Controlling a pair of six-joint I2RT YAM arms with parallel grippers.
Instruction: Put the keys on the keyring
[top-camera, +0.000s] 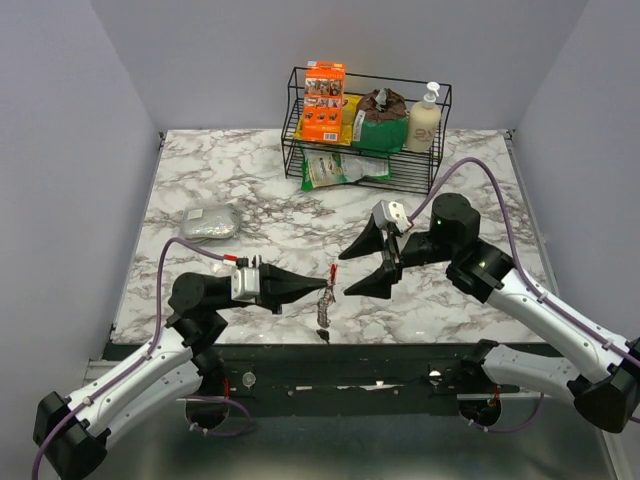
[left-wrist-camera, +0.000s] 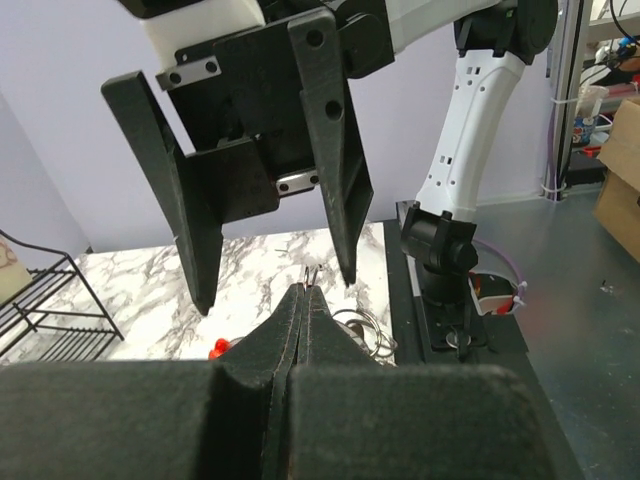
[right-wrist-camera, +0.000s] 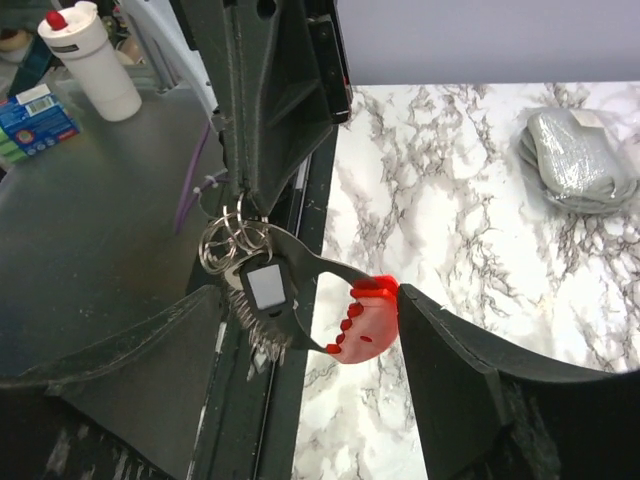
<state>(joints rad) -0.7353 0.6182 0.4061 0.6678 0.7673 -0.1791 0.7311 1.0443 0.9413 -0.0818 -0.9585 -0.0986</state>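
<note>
My left gripper (top-camera: 322, 283) is shut on a thin wire keyring (left-wrist-camera: 312, 272) and holds it over the table's front edge. From the ring hang more silver rings (right-wrist-camera: 228, 242), a small dark fob (right-wrist-camera: 268, 285), slim silver keys (right-wrist-camera: 258, 338) half hidden behind the fob, and a silver clip with a red end (right-wrist-camera: 368, 318). In the top view the bunch (top-camera: 323, 308) dangles below the left fingertips. My right gripper (top-camera: 352, 270) is open and empty. It faces the left gripper, its fingers (right-wrist-camera: 470, 370) standing just short of the hanging bunch without touching it.
A black wire rack (top-camera: 296, 150) with an orange box, a green bag and a soap bottle (top-camera: 425, 118) stands at the back. A clear plastic bag with a grey cable lies at the left. The table's front edge (top-camera: 400, 345) runs just under the bunch.
</note>
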